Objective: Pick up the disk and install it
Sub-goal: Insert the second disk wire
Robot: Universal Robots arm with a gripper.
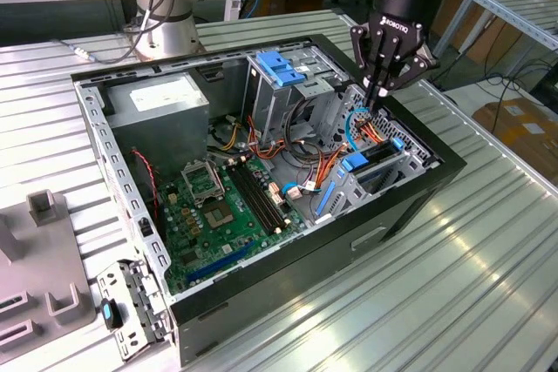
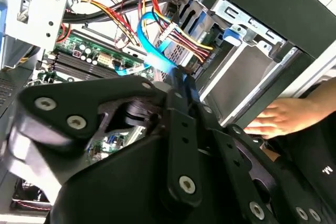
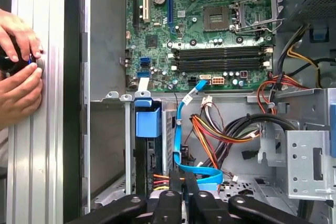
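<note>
Blue-railed, the disk point(image 1: 377, 159) was seen slotted upright just below the tool point(image 1: 381, 96), whose fingers were still closing.

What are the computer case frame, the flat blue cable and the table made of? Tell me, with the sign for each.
Computer case frame: bare grey sheet metal, judging by its punched holes and folded edges.
Flat blue cable: likely glossy plastic sheathing; it bends in smooth curves.
Table: probably aluminium, ribbed and silver with streaky reflections.
</note>
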